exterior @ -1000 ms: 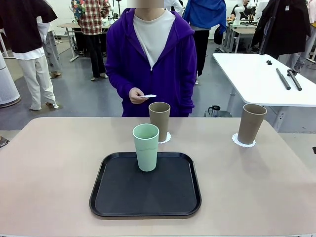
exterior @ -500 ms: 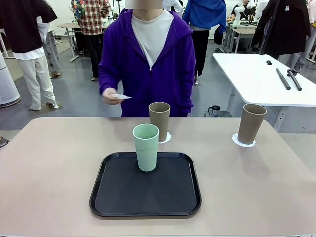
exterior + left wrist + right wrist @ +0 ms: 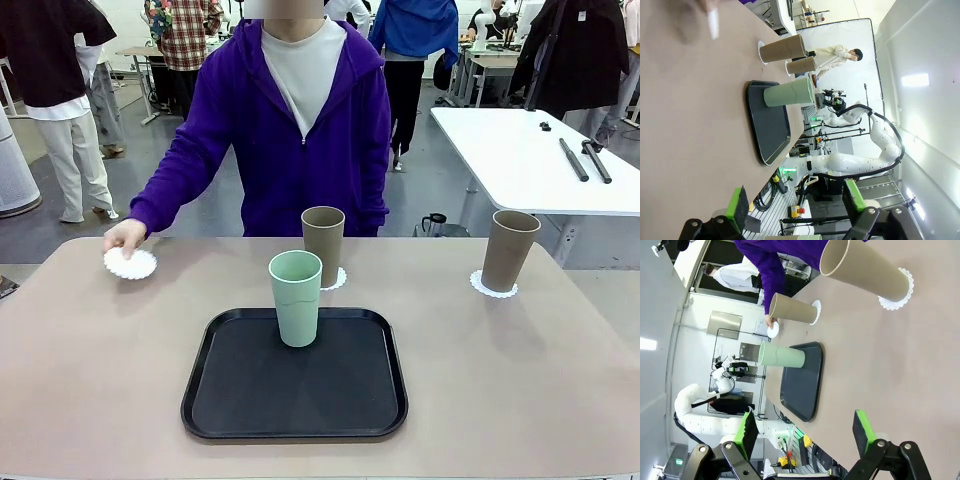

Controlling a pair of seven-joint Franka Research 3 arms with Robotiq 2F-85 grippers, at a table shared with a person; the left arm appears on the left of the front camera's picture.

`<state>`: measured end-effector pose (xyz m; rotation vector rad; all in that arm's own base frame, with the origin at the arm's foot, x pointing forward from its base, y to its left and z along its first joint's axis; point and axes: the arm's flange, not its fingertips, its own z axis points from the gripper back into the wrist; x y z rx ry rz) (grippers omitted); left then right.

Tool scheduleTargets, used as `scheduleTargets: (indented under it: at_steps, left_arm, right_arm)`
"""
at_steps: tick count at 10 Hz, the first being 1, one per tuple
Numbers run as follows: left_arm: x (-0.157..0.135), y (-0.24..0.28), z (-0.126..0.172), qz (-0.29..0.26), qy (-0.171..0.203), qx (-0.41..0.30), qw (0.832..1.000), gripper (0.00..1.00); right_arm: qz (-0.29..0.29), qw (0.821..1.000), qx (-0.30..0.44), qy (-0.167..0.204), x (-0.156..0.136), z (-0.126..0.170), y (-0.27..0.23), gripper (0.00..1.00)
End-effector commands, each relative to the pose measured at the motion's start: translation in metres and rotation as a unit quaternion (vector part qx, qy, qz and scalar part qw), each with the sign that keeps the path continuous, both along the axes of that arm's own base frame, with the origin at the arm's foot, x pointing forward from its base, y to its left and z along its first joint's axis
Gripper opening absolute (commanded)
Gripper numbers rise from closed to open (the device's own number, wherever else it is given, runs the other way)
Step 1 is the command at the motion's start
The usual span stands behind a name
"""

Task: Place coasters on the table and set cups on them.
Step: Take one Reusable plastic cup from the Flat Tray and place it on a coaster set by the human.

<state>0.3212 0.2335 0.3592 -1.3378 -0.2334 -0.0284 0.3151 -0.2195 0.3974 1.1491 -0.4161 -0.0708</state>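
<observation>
At the table's [image 3: 90, 380] far left the person's hand [image 3: 124, 236] holds a white scalloped coaster [image 3: 131, 264] just above the surface. One tan cup [image 3: 323, 244] stands on a coaster [image 3: 337, 279] just behind the tray. Another tan cup [image 3: 509, 249] stands on a coaster [image 3: 494, 288] at the far right. The mint green cup [image 3: 296, 297] stands upright on the black tray [image 3: 295, 385]. My left gripper [image 3: 795, 200] is open above the table's near edge, away from the cups [image 3: 790, 94]. My right gripper [image 3: 805, 432] is open too, with the nearest tan cup [image 3: 865, 267] well ahead.
A white table [image 3: 530, 160] with black rods stands behind the right corner. The person in a purple hoodie [image 3: 300, 130] leans over the far edge. The other arm [image 3: 860, 160] shows beyond the table in the left wrist view.
The person's hand has carried the coaster from chest height leftward and down to just above the table's far left. Cups, tray and both grippers have not moved.
</observation>
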Motion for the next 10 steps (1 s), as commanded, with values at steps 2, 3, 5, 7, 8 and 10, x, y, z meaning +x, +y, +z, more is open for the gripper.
scheduleTargets:
  at_steps: [2,3,5,7,8,10]
  left_arm:
    - [-0.0012,0.0005,0.0016,0.002,-0.002,0.000,1.000,1.00]
    - [-0.0012,0.0005,0.0016,0.002,-0.002,0.000,1.000,1.00]
    - [-0.0012,0.0005,0.0016,0.002,-0.002,0.000,1.000,1.00]
    - [-0.0012,0.0005,0.0016,0.002,-0.002,0.000,1.000,1.00]
    - [-0.0012,0.0005,0.0016,0.002,-0.002,0.000,1.000,1.00]
    - [-0.0012,0.0005,0.0016,0.002,-0.002,0.000,1.000,1.00]
  right_arm:
    - [-0.003,1.000,-0.001,-0.003,-0.0005,0.0025,-0.0026,1.00]
    - [-0.003,1.000,-0.001,-0.003,-0.0005,0.0025,-0.0026,1.00]
    - [-0.003,1.000,-0.001,-0.003,-0.0005,0.0025,-0.0026,1.00]
    - [-0.003,1.000,-0.001,-0.003,-0.0005,0.0025,-0.0026,1.00]
    - [-0.003,1.000,-0.001,-0.003,-0.0005,0.0025,-0.0026,1.00]
    - [-0.003,1.000,-0.001,-0.003,-0.0005,0.0025,-0.0026,1.00]
